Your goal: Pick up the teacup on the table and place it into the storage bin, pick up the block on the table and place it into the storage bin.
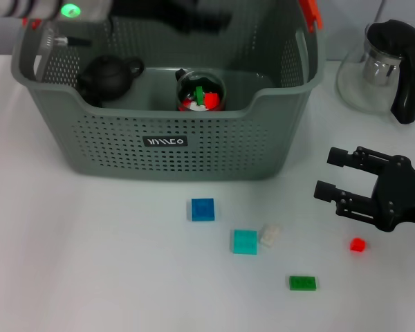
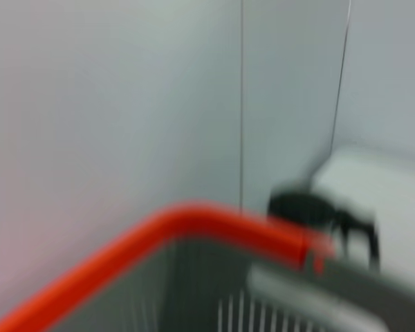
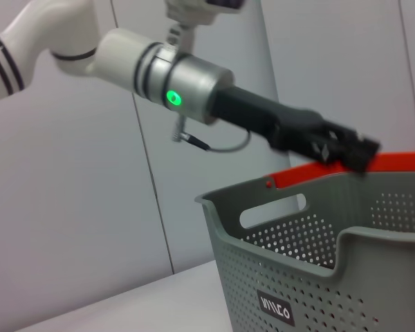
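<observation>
White table (image 1: pixel 90 263) against pale wall panels; on it, far and left of centre, stands the storage bin (image 1: pixel 166 149), the largest item, its perforated grey-green wall and black label facing me and its orange handle end (image 2: pixel 194 221) filling my left wrist view. Inside the bin lie a black teapot (image 1: pixel 109 75) at the left and a round dark cup-like vessel (image 1: pixel 200 90), probably the teacup, holding red, green and white pieces; I judge the teacup step done. At far right, outside the bin, stands a glass pitcher (image 1: pixel 384 69) with a black handle, no part of the task. My left gripper (image 3: pixel 346 146) reaches out above the bin's far rim, clear of the contents; whether its fingers are apart or together I cannot tell. My right gripper (image 1: pixel 332 174) hangs over the table's right side, fingers spread apart and empty, pointing left toward the loose blocks, so placed, I judge, to take one next. Near the middle lie a blue block (image 1: pixel 203 209), a teal block (image 1: pixel 245 241) touching a small clear piece (image 1: pixel 270 234), a green block (image 1: pixel 302 282) nearest me, and the smallest, a red block (image 1: pixel 357 244), just below my right gripper.
</observation>
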`<act>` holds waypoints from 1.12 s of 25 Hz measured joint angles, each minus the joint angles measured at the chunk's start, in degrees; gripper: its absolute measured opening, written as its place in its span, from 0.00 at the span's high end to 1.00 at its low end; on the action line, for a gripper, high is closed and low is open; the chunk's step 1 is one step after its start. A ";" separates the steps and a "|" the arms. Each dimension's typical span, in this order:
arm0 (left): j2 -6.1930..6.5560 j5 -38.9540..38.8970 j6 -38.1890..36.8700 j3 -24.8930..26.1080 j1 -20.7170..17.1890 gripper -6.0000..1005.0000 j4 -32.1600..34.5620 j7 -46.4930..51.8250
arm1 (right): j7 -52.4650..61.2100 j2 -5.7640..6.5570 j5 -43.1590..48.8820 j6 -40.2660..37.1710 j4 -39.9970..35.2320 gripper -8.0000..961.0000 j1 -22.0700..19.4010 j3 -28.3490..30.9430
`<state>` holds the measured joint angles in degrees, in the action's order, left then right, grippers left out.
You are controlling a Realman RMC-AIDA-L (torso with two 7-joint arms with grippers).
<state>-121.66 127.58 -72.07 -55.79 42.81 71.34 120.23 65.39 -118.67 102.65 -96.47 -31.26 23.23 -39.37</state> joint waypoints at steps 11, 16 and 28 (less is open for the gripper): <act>0.69 -40.19 -36.61 24.42 -12.16 0.31 -28.65 -39.72 | 0.00 -0.15 0.00 0.63 0.07 0.23 -0.14 -0.31; -2.30 -26.03 -39.53 24.11 -19.29 0.31 -29.25 -53.20 | -0.05 -0.06 0.50 0.13 -0.15 0.23 -0.59 -0.55; -2.85 -3.90 -36.54 27.59 -21.98 0.31 -32.04 -63.17 | 22.14 1.44 15.55 -3.63 -17.50 0.23 -2.72 -0.03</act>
<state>-124.51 123.68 -108.61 -28.21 20.83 39.30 57.06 87.53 -117.23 118.20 -100.10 -48.76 20.52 -39.40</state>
